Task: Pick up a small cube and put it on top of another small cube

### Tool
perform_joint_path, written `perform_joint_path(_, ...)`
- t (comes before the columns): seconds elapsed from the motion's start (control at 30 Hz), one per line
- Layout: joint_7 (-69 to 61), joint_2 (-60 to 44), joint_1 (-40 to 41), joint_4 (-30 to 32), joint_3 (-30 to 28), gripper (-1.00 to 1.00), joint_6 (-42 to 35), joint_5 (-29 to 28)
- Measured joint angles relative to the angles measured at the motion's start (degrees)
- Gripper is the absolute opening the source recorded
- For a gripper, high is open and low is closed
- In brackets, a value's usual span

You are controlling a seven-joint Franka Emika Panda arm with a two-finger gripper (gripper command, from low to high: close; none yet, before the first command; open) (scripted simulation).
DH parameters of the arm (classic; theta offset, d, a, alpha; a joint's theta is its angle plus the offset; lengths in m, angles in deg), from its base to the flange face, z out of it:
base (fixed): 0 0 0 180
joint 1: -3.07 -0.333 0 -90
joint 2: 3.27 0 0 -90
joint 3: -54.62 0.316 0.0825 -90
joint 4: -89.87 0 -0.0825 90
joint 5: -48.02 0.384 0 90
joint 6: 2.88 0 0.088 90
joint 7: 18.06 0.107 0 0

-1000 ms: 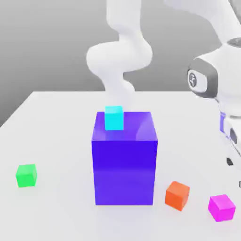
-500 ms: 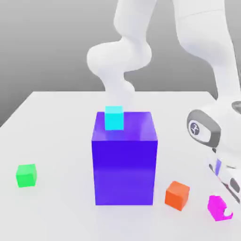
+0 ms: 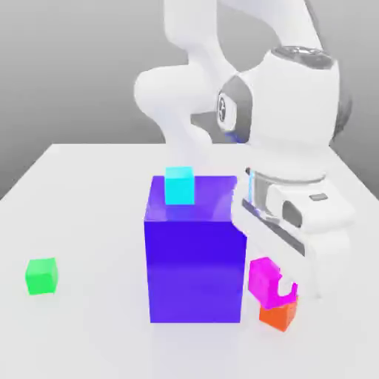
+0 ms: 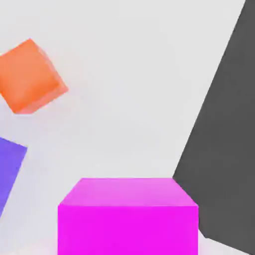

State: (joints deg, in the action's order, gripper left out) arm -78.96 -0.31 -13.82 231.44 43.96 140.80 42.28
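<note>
The small magenta cube [image 3: 262,280] hangs well above the table, right of the big blue-purple block, with my gripper [image 3: 275,289] shut on it. It sits off to the side of the orange cube [image 3: 278,316]. In the hand view the magenta cube [image 4: 128,216] is close up, with the orange cube [image 4: 30,76] on the white table below. The small green cube [image 3: 41,275] rests on the table at the exterior view's left, far from the gripper.
A big blue-purple block [image 3: 195,255] stands mid-table between the gripper and the green cube; a cyan cube [image 3: 179,185] sits on its top. In the hand view a corner of the block [image 4: 9,169] shows, and dark floor beyond the table edge [image 4: 199,129].
The gripper dropped onto the magenta cube at the exterior view's right, shut on it, then lifted it and carried it left toward the blue-purple block.
</note>
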Motion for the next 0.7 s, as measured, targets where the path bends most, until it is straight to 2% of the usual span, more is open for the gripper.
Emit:
perform_joint_path(0.13,-14.5,5.0,4.3,1.6,-4.4,-1.0,-2.4,-2.1)
perform_joint_path(0.37,-39.6,9.9,10.9,5.1,-15.9,-1.0,-3.4,-6.1)
perform_joint_path(0.57,-61.7,9.1,15.5,8.7,-26.3,-1.0,-0.3,-7.7)
perform_joint_path(0.7,-78.0,5.4,16.5,11.2,-33.7,-1.0,4.2,-5.6)
